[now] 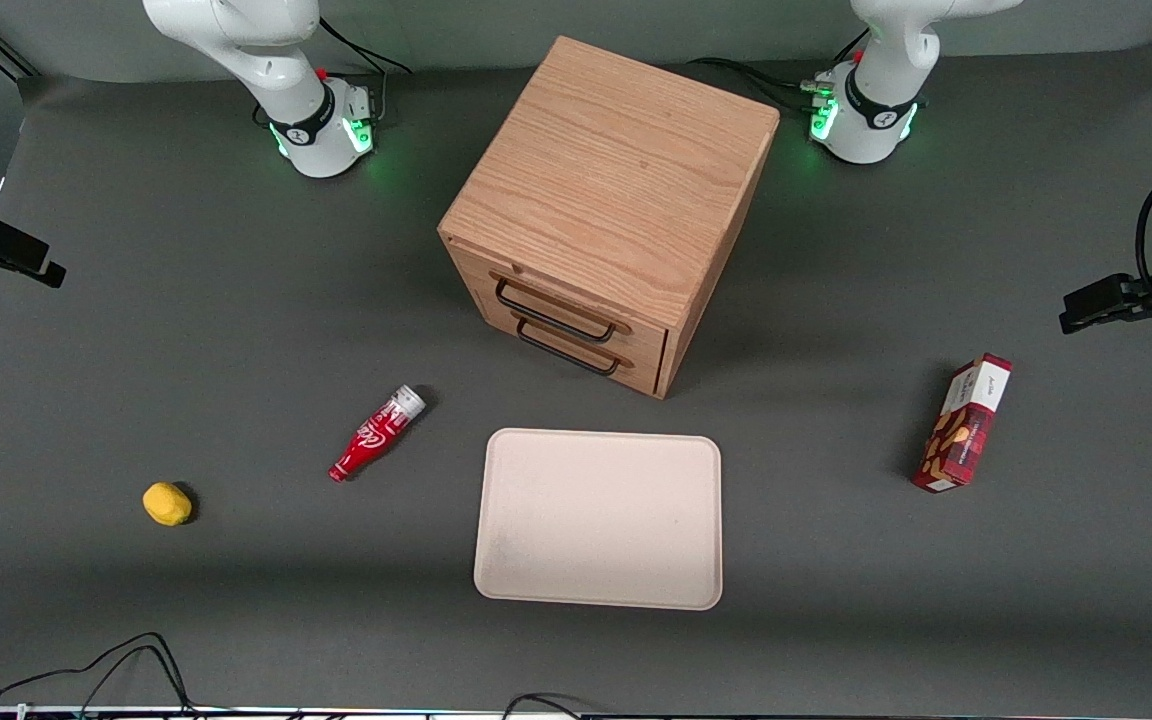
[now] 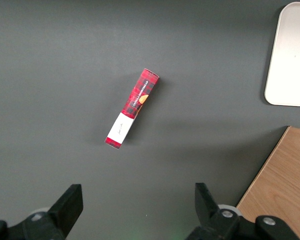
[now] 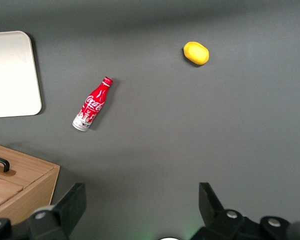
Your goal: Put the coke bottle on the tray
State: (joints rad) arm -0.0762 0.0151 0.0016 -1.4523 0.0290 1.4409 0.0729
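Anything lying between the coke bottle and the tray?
No: in the front view only bare table separates the coke bottle from the tray. The open gripper hangs above the table.

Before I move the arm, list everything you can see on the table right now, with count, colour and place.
Small slim red coke bottle: one, red with silvery base, lying on the table beside the tray.
Large flat cream tray: one, cream, in front of the drawers.
Wooden drawer cabinet: one, light oak, two black handles, mid-table.
Yellow lemon-like object: one, yellow, toward the working arm's end.
Red rectangular snack box: one, red, toward the parked arm's end.
Right gripper: open, high above the table, holding nothing.
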